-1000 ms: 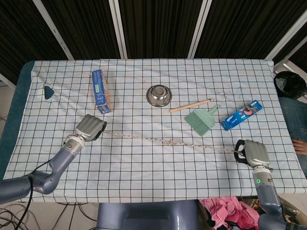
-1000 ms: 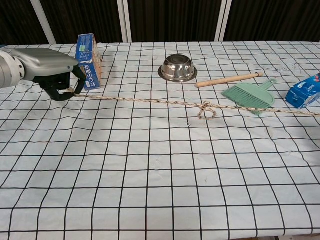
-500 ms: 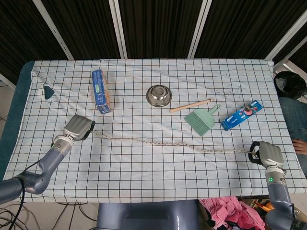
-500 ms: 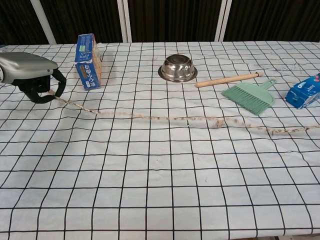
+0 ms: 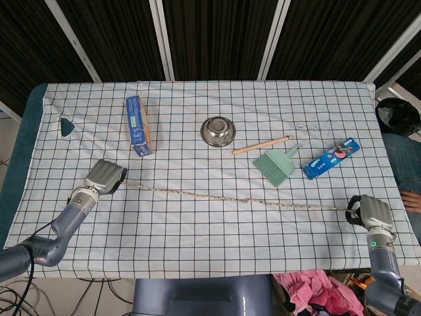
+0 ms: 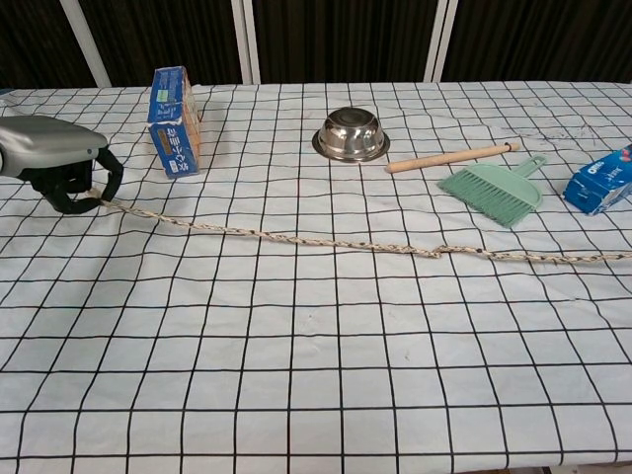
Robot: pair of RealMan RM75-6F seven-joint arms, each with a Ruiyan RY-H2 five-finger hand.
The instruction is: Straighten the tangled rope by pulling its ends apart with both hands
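Basically the rope (image 5: 237,199) lies stretched across the worktop (image 5: 210,243), long axis running left-right, dipping slightly toward the right end. Left robot hand (image 5: 104,178) grasps the left end, fingers curled around it; clear in the chest view. Right robot hand (image 5: 372,212) is at the far right worktop edge with the rope running straight into it; looks clenched on that end, though the fingers are small in the head view and it's out of the chest view. Each end lies at its own hand, so neither arm is nearer. Rope reads nearly straight, only a small kink left of the green brush (image 5: 275,164), probably the last of the tangle. Next pull, by my judgement, goes outward along the rope's axis. Brush and blue packet (image 5: 331,158) sit just behind the rope's right half, not touching.
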